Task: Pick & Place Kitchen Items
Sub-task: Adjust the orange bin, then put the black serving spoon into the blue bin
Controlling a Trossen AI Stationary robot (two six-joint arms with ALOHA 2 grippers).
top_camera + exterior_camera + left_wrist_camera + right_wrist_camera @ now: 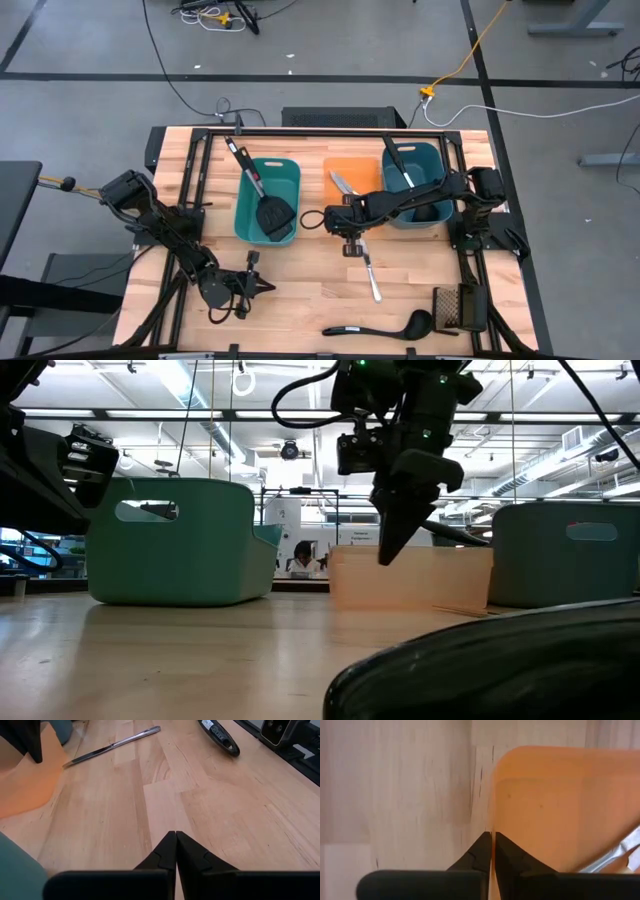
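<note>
My right gripper (352, 243) is shut and empty. It points down just above the table (386, 555), by the near edge of the orange bin (350, 183). A silver knife (371, 273) lies flat on the table just near of it and also shows in the left wrist view (114, 745). A black ladle (380, 327) lies flat at the near edge. A black slotted spatula (272, 213) leans in the left teal bin (250, 210). A silver knife (344, 184) lies in the orange bin. A black utensil (398, 165) stands in the right teal bin (436, 160). My left gripper (262, 286) waits shut and empty at the near left.
A dark rectangular mesh object (455, 306) lies at the near right corner. Black frame rails (190, 215) run along the table's left, right and far sides. Bare wood (310, 280) lies between my two grippers. One person shows in the room beyond the table in the low view (303, 557).
</note>
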